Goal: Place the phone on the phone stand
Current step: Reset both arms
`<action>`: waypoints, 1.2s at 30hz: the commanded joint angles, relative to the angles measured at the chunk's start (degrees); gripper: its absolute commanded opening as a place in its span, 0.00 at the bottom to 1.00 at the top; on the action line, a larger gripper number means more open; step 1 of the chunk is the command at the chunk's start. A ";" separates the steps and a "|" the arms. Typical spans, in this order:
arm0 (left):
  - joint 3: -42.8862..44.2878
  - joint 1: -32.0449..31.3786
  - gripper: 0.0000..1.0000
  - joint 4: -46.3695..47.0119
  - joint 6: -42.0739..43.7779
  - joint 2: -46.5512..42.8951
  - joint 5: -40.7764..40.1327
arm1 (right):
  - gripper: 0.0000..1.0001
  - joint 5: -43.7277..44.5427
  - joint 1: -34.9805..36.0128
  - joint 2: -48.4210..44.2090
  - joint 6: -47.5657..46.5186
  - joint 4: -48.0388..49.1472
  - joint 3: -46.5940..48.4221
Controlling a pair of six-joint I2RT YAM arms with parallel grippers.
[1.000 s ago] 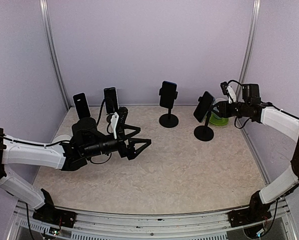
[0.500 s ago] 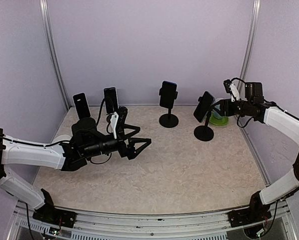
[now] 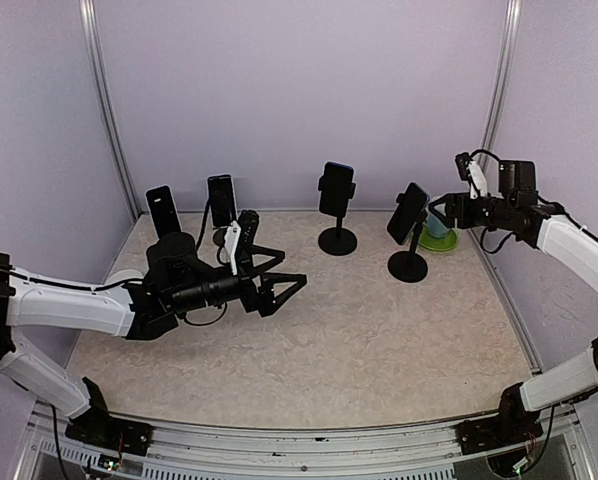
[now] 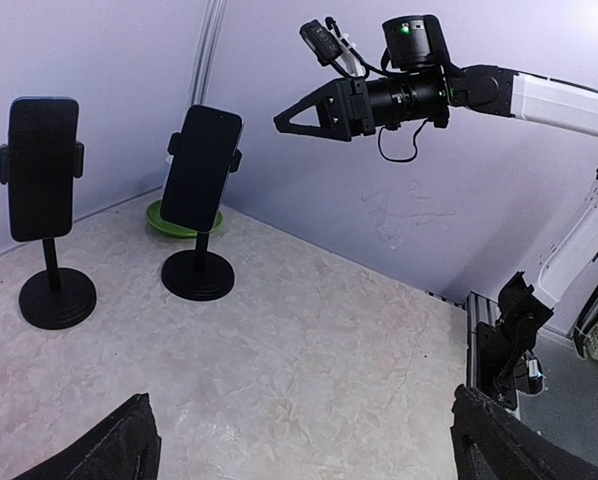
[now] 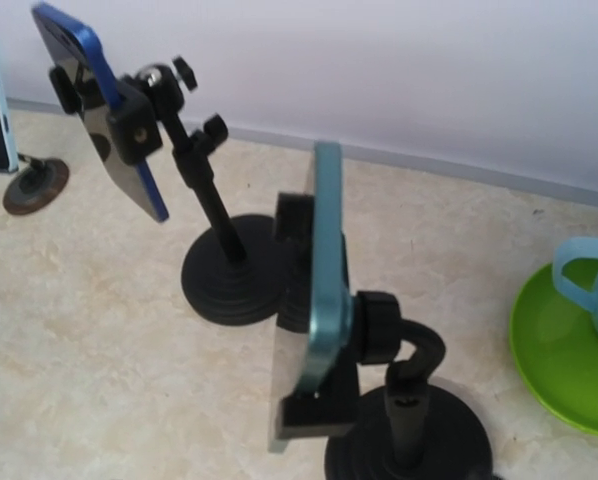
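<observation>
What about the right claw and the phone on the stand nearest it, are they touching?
Apart. The left wrist view shows bare wall between the right claw and the phone; the top view agrees.

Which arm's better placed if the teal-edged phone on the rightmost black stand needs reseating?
Right. The right gripper, open, hangs just beside the teal-edged phone on the rightmost black stand, pointing at it. The left gripper, also open, sits far off to the left.

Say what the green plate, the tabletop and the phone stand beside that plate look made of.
Green plate: probably plastic, smooth, uniform colour with a soft sheen. Tabletop: pale marble-patterned surface, matte; stone or laminate, cannot tell. Phone stand: black, matte, likely plastic or coated metal.
</observation>
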 commanded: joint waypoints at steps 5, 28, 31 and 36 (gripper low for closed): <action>7.59 -0.28 0.99 0.59 0.97 3.79 1.75 | 0.84 2.25 -0.51 -4.91 2.54 -0.97 -1.71; 7.10 3.05 0.99 -5.94 4.54 -0.78 -5.74 | 1.00 7.24 -0.51 -11.67 6.30 4.00 -11.16; 7.10 3.30 0.99 -5.94 4.49 -0.61 -5.77 | 1.00 7.08 -0.51 -11.46 6.20 4.22 -11.25; 7.18 3.32 0.99 -6.11 4.47 -0.36 -5.90 | 1.00 6.99 -0.51 -10.90 6.15 4.42 -11.12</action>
